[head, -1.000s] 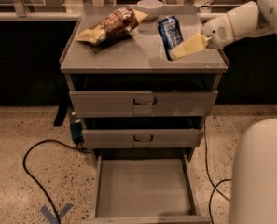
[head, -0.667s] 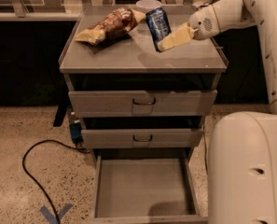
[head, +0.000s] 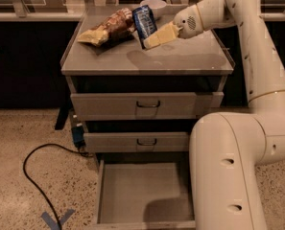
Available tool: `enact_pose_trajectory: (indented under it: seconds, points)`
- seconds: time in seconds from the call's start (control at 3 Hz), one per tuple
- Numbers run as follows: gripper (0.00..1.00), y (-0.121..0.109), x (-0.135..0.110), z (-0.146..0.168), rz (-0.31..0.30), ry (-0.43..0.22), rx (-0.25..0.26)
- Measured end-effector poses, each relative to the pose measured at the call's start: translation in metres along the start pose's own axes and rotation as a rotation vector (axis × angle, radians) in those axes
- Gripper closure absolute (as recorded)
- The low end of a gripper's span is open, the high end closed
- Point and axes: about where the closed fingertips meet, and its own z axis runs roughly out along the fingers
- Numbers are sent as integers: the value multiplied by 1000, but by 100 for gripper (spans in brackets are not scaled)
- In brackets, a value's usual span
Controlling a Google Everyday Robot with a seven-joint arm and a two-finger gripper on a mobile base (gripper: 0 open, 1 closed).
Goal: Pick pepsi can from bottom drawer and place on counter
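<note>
The pepsi can [head: 144,22] is dark blue with white markings and is held tilted over the back of the counter [head: 180,59], right next to the chip bag. My gripper [head: 152,36] reaches in from the right and is shut on the can, its pale fingers [head: 162,34] against the can's right side. The can's base is well above the counter top. The bottom drawer [head: 142,195] is pulled open below, its flat grey floor bare.
A yellow-and-brown chip bag [head: 106,28] lies at the counter's back left. A white bowl [head: 154,6] sits behind the can. Two closed drawer fronts [head: 144,104] face me. My arm's body [head: 228,176] fills the lower right. A black cable [head: 41,176] loops on the floor.
My gripper has carried the can leftward and toward the back of the counter, closer to the chip bag and bowl. More of the arm is showing at right.
</note>
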Motion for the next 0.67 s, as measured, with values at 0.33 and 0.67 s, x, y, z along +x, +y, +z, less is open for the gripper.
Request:
enact_pose_trajectory:
  seconds: [0.33,0.67]
  points:
    - [100,-28,19,9,94,-38,20]
    - [100,-28,19,9,94,-38,20]
